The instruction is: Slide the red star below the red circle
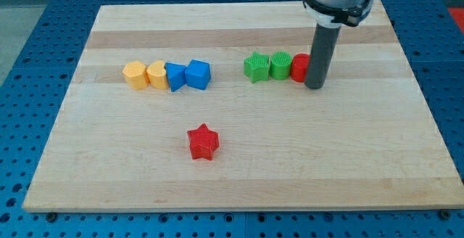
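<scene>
The red star (203,141) lies alone on the wooden board (239,173), left of centre and toward the view's bottom. The red circle (299,67) sits at the upper right, at the right end of a row with a green star (256,67) and a green round block (280,65). My rod comes down from the view's top right, and my tip (315,85) rests on the board right beside the red circle, on its right, partly hiding it. The tip is far to the right of and above the red star.
A second row stands at the upper left: a yellow hexagon-like block (134,74), a yellow rounded block (156,73), a blue block (175,76) and a blue cube-like block (198,74). The board's edges border a blue perforated table (29,42).
</scene>
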